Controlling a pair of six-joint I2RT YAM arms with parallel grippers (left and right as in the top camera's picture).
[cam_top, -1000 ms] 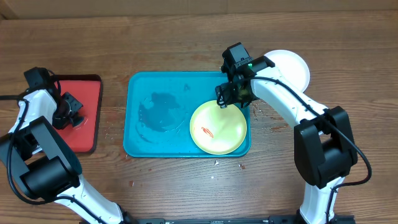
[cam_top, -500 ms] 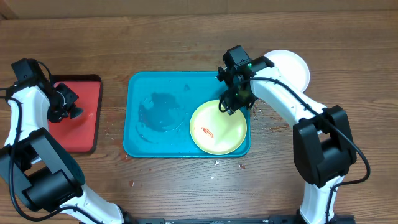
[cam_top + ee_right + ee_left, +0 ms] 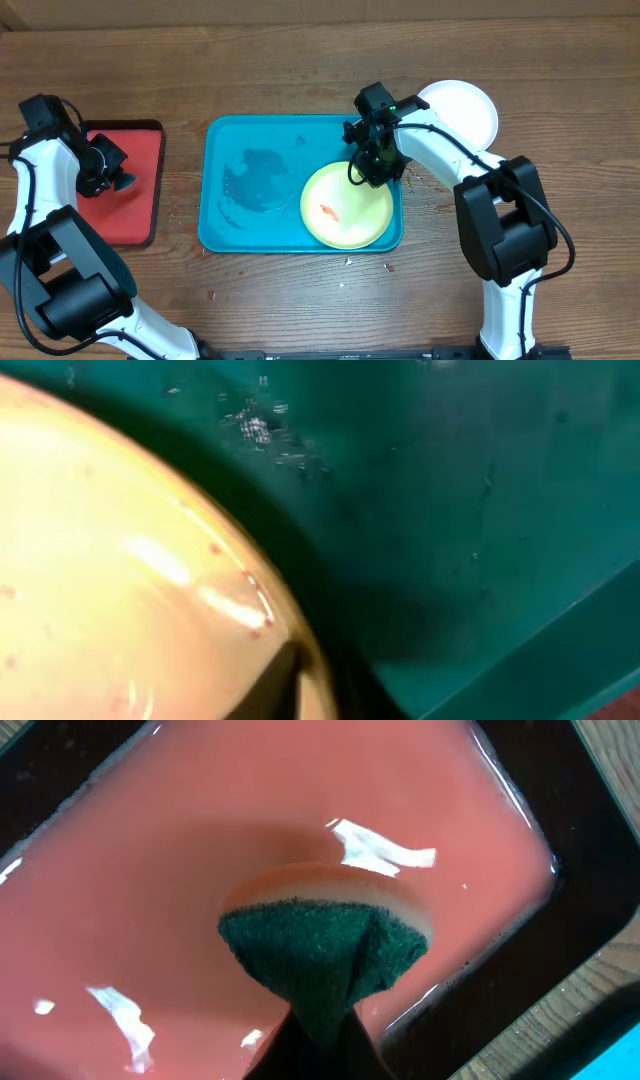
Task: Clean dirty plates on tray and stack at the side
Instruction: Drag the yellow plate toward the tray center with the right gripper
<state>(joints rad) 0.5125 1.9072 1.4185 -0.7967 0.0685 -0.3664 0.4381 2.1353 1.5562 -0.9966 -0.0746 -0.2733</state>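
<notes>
A yellow-green plate (image 3: 347,207) with a red smear (image 3: 327,210) lies at the right end of the teal tray (image 3: 300,132). My right gripper (image 3: 368,170) is shut on its far rim. In the right wrist view the pale plate (image 3: 110,560) fills the left, with one dark finger (image 3: 283,678) on top of its edge. A wet, darker blue patch shows on the tray's floor at the left. A white plate (image 3: 462,110) rests on the table beyond the tray's right corner. My left gripper (image 3: 108,176) is shut on a green-faced sponge (image 3: 325,950) above the red tray (image 3: 150,870).
The red tray (image 3: 140,200) with a dark rim sits on the wooden table left of the teal tray. Small crumbs dot the table near the teal tray's front right corner (image 3: 388,267). The teal tray's floor (image 3: 480,510) shows water drops.
My right gripper has shut on the yellow-green plate's rim, and the plate has shifted slightly left. The left arm swung a little to the upper left, then held still with the sponge.
</notes>
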